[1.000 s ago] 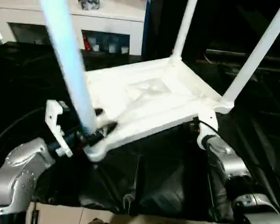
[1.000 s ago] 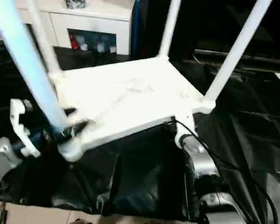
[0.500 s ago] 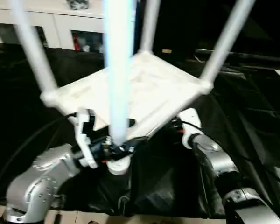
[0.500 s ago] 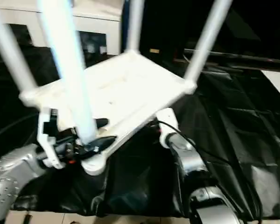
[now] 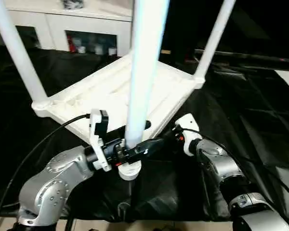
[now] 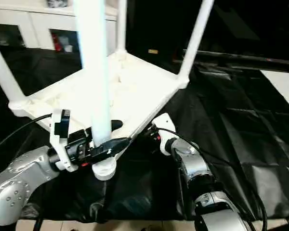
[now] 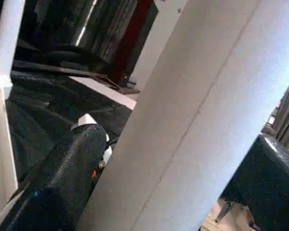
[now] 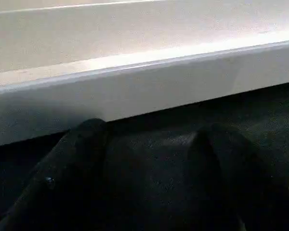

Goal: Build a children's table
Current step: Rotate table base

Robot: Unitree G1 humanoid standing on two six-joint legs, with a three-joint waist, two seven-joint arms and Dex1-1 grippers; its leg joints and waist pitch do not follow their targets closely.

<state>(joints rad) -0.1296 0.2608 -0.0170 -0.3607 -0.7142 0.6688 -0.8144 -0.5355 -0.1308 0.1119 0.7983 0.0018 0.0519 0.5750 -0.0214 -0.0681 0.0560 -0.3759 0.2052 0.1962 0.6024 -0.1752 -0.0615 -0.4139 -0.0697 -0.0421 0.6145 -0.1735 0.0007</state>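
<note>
- Left gripper [image 5: 135, 146] was clamped round the nearest leg [image 5: 143, 72], right by its corner socket [image 5: 128, 170].
- Right gripper's [image 8: 149, 183] fingers [image 8: 67, 178] sat spread, released, under the tabletop [image 5: 111, 94] edge.

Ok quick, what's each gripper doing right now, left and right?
Left gripper: closed around the near leg of the upside-down children's table, just above its corner socket.
Right gripper: open, at the tabletop edge, holding nothing.

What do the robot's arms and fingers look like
Both forearms are rounded silver metal. The left arm and right arm each carry a white plastic wrist bracket, a thin black cable and small red marks. The fingers are black with a fine pebbled texture.
</note>
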